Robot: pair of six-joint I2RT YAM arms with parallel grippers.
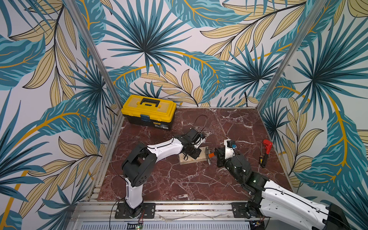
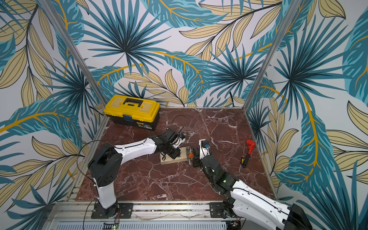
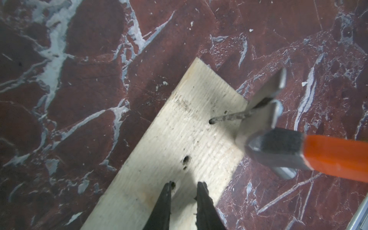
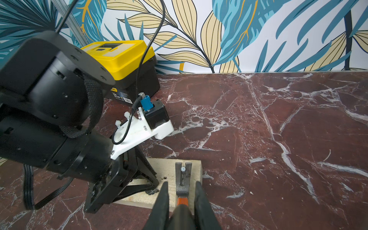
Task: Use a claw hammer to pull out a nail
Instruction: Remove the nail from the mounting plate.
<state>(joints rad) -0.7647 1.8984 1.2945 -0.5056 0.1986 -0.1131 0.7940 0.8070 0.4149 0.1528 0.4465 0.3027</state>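
**Nail hooked in claw, board under left tips**

My right gripper [image 4: 181,191] is clamped on the claw hammer [image 3: 278,147], gripping the shaft close behind the head. The forked claw sits around the nail [image 3: 229,117], which leans partly out of the wooden board [image 3: 179,149] near 1 end. My left gripper [image 3: 185,197] rests its tips on that board, fingers narrowly apart with nothing between them. The board lies mid-table [image 1: 179,185]. A yellow toolbox [image 1: 149,111] is at the back, and a red-headed tool [image 1: 266,145] lies off to my right.

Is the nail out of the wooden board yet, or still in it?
Partly out: the grey metal nail runs from its hole in the pale wooden board into the fork of the silver-headed claw hammer.
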